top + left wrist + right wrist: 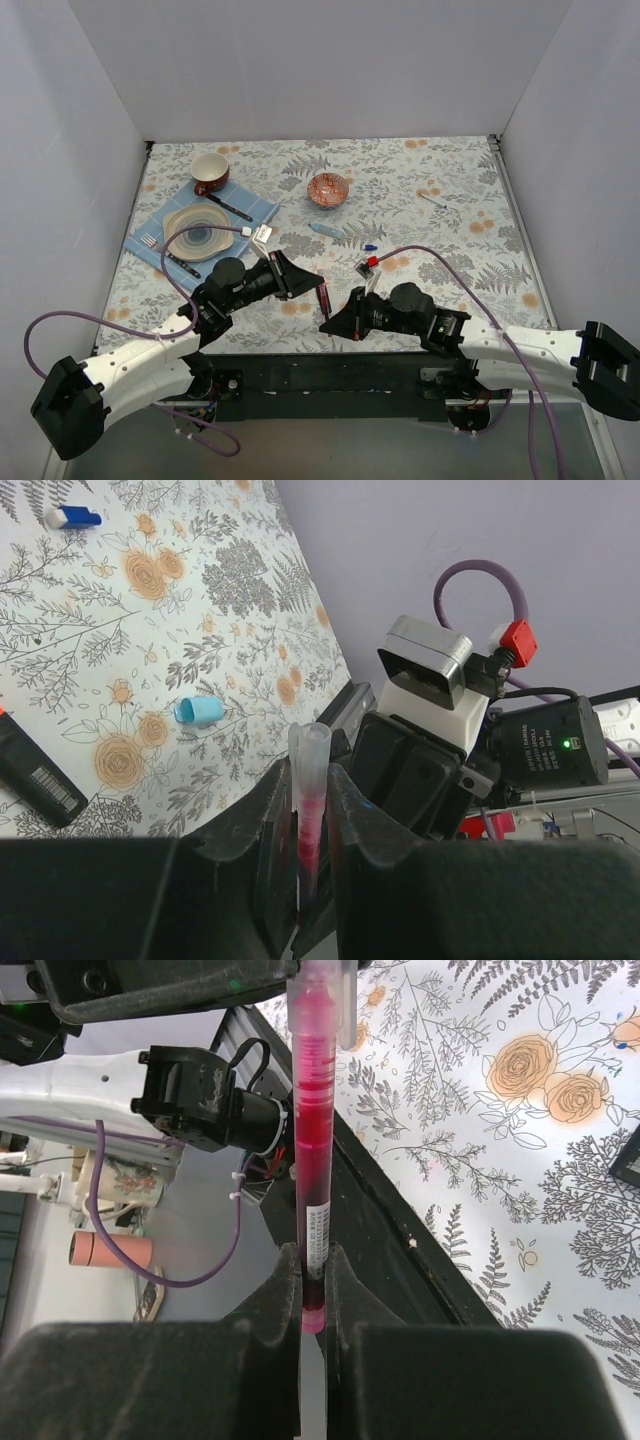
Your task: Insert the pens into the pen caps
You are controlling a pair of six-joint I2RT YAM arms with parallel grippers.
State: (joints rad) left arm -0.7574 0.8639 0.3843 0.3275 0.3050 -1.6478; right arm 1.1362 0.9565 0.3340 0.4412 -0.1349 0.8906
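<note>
Left end effector (310, 805) and right end effector (312, 1270), arms bent inward above the bench (450, 185), clamp opposite ends of one magenta-red pen (313, 1090).

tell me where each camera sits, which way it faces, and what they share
top external: above and behind the bases, looking down on the table; left arm and right arm show, left gripper and right gripper meeting on the magenta pen.
left wrist: on the left arm, looking along its own fingers at the right arm, light blue cap beyond.
right wrist: on the right arm, looking along its own fingers up the pen at the left arm.
shared: all three show the pen held by both grippers.
</note>
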